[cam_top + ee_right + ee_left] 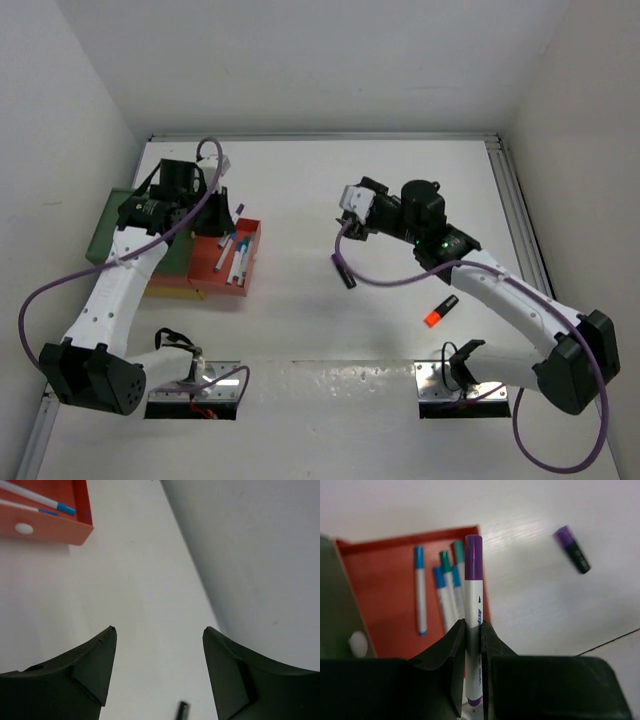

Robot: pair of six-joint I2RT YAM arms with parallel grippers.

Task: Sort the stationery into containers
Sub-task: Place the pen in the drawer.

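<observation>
One purple-capped pen (473, 585) between the left jaws, near red-orange tray (385, 615)

A robotics lab test cell: a bare white surface (330, 190) boxed in by plain white walls (320, 60), an aluminium rail (515, 205) along its right edge, and two white arms, left (110, 290) and right (510, 295), bolted to metal plates (430, 390) at the near edge, trailing purple cables (50, 284).

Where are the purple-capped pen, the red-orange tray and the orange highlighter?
purple-capped pen (473, 600): left wrist view, white barrel.
red-orange tray (380, 605): left wrist view, bare floor.
orange highlighter (440, 310): top external view, mid-body.
</observation>
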